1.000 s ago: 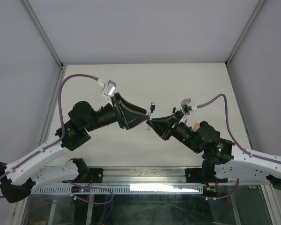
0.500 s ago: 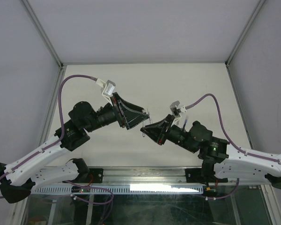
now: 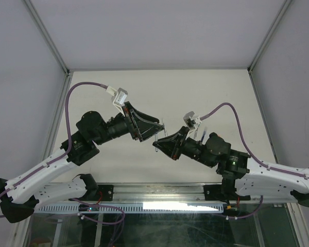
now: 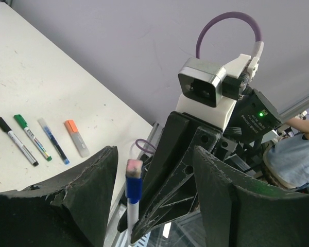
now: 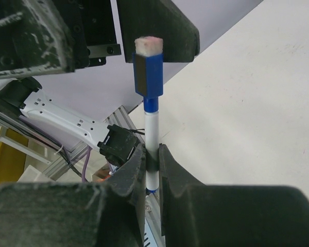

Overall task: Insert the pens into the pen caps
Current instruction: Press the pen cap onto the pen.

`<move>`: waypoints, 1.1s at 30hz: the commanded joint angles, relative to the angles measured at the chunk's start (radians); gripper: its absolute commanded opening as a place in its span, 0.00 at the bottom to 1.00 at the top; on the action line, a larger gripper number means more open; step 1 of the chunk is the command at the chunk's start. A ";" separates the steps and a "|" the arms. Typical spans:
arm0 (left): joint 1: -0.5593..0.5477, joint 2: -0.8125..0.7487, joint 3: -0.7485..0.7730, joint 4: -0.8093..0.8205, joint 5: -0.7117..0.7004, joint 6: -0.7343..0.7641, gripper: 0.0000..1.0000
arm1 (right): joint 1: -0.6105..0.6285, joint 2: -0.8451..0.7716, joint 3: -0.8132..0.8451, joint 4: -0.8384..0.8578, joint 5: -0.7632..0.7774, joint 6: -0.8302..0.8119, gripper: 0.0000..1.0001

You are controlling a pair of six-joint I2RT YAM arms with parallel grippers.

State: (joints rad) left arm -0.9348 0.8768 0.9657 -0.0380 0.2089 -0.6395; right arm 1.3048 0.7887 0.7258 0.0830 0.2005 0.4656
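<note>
And there was the right pincer (image 5: 152, 154), pressed together on the white barrel of the blue-capped pen (image 5: 153, 128), pinching it low down and holding it upright in the air between the two arms. The blue cap (image 5: 148, 77) sat on the pen's upper end, with a pale pinkish plug at the very top. The left pincer (image 4: 153, 159) stood spread wide around that cap, a gap on either side, neither finger (image 4: 87, 190) touching it. Down on the worktop (image 4: 51, 67), well apart from all this, a row lay side by side: a black-capped pen (image 4: 15, 140), a green-capped pen (image 4: 32, 136), a blue-tipped pen (image 4: 52, 140) and a shorter orange-topped piece (image 4: 76, 137). Whether that last was a pen or a cap, I could not tell.
</note>
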 commanded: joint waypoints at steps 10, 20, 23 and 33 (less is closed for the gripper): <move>0.002 0.024 0.010 0.005 0.015 0.006 0.44 | -0.001 -0.043 0.040 0.060 0.022 -0.011 0.00; 0.002 0.027 0.015 0.005 0.028 0.012 0.02 | -0.001 -0.044 0.041 0.063 0.066 -0.016 0.00; 0.002 0.033 0.020 0.005 0.038 0.012 0.00 | -0.001 -0.046 0.054 0.059 0.101 -0.044 0.00; 0.002 0.097 0.052 -0.007 0.095 -0.025 0.00 | -0.001 -0.056 0.038 0.284 0.253 -0.247 0.00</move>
State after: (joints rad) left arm -0.9237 0.9543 0.9871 -0.0231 0.2092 -0.6373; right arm 1.3098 0.7547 0.7273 0.0978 0.3248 0.3508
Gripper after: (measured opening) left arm 0.099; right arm 0.116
